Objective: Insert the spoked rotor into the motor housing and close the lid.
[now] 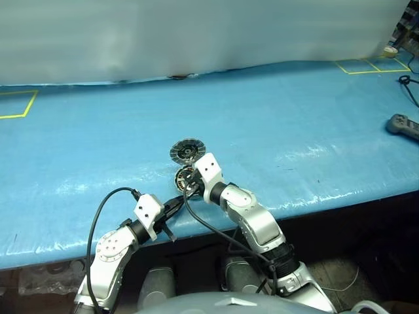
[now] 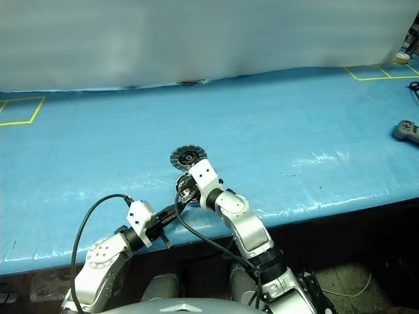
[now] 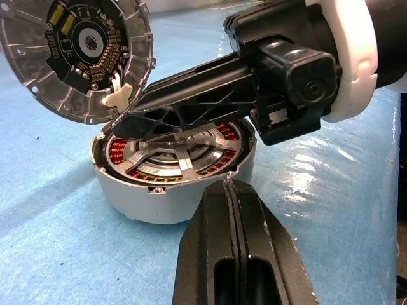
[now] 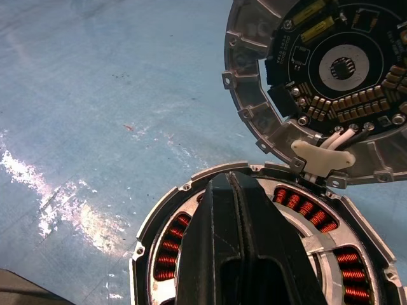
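Over the motor housing [image 3: 175,171], the right tool [image 3: 137,108] lies with its two black fingers pressed together, their tips reaching across the open top of the cup toward the hinge side. It pinches nothing. Under it the spoked rotor [image 3: 181,149] already sits inside the housing, its silver spokes ringed by the copper-orange windings; from the left wrist view it looks close to flat, though I cannot tell whether it is fully seated. The left tool [image 3: 234,190], also pressed together and holding nothing, waits just beside the near wall of the housing, apart from it or barely touching; I cannot tell which.

On the far side the lid [image 4: 318,82] stands swung open, its inner face with the dark circuit board and grey ribs turned toward the robot, joined to the housing by a pale plastic piece and white wires [image 4: 321,155]. All of this rests near the front edge of the blue counter [image 1: 294,118]; a grey controller [image 1: 402,125] lies well apart at the far right.

The likely risks, as I judge them: the housing is unclamped and close to the counter edge, so a push on the lid could slide it. The wires at the hinge could snag or pinch. A tilted rotor would keep the lid from closing flush.
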Robot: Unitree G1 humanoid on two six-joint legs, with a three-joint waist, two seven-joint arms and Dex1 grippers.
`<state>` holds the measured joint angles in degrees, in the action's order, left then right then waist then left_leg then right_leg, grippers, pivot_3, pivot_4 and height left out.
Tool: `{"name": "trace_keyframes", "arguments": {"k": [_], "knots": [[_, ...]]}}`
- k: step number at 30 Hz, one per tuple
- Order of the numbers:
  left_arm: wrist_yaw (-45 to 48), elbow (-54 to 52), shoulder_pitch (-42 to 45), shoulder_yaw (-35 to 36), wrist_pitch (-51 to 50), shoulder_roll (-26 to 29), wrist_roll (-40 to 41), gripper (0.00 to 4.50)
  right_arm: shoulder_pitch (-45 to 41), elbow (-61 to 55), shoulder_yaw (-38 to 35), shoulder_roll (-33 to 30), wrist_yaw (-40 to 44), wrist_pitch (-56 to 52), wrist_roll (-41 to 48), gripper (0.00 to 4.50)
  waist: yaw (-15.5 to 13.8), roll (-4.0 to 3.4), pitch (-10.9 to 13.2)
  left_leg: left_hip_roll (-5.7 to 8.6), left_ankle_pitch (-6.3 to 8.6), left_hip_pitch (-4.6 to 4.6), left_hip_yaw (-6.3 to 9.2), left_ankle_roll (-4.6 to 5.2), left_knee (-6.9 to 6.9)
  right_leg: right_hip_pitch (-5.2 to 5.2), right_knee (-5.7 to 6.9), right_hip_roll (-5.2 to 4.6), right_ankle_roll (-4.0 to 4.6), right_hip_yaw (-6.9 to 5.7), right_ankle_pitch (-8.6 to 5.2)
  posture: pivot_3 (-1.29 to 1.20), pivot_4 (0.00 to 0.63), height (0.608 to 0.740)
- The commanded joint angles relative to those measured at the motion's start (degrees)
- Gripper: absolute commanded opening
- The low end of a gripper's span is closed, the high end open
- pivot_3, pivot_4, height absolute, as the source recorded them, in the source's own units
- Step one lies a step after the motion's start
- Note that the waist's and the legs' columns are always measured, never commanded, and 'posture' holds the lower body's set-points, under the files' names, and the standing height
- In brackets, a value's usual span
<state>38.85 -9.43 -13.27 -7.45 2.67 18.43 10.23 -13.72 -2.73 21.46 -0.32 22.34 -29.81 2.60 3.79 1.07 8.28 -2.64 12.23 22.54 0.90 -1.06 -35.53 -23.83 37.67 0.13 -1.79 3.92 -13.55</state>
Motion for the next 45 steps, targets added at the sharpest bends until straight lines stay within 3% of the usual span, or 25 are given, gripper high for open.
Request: {"name": "trace_keyframes", "arguments": {"k": [1, 14, 23, 33, 45], "knots": [[0.38, -1.0, 0.11, -0.56, -0.06, 0.21, 0.87, 0.02, 2.51, 2.95, 0.7, -1.68, 0.42, -4.68, -0.22, 0.0, 0.0, 0.0, 0.0, 0.0, 0.0, 0.01, 0.0, 0.0, 0.0, 0.0, -0.01, -0.01, 0.0, 0.0, 0.0, 0.0, 0.15, 0.74], [0.74, -1.51, 0.12, -0.5, -0.36, 0.19, 1.23, 0.02, 0.73, -2.75, -0.46, -1.78, 1.97, -5.0, 2.34, 0.0, -0.01, -0.01, 0.03, 0.04, 0.05, 0.19, -0.1, 0.03, 0.06, 0.06, -0.08, 0.01, -0.03, 0.0, -0.02, 0.0, 0.15, 0.74], [0.88, -1.84, 0.46, -0.47, 0.73, -0.02, 0.99, 0.02, -2.14, -10.3, -2.56, -5.18, 4.29, -7.73, 4.98, 0.0, -0.21, 0.02, 0.26, 0.11, 0.07, 0.43, -0.11, 0.02, 0.05, -0.07, -0.08, 0.17, -0.02, 0.01, -0.03, 0.0, 0.15, 0.74], [0.06, -2.47, -0.11, 0.37, 2.82, -0.22, 1.05, 0.02, -4.53, -16.81, -5.46, -13.04, 9.39, -10.83, 8.32, 0.0, -0.2, 0.04, 0.37, 0.05, 0.08, 0.54, -0.12, 0.02, 0.05, -0.22, -0.04, 0.34, 0.0, 0.05, -0.04, 0.0, 0.15, 0.74], [-4.07, -3.25, -2.29, 1.47, 7.24, -1.01, 0.37, 0.02, -12.87, -16.67, 2.24, -28.87, 20.73, -5.27, 2.34, 0.0, -0.2, 0.05, 0.38, 0.06, 0.07, 0.77, -0.15, 0.02, -0.05, -0.46, 0.05, 0.37, -0.02, 0.09, -0.02, 0.0, 0.15, 0.74]]}}
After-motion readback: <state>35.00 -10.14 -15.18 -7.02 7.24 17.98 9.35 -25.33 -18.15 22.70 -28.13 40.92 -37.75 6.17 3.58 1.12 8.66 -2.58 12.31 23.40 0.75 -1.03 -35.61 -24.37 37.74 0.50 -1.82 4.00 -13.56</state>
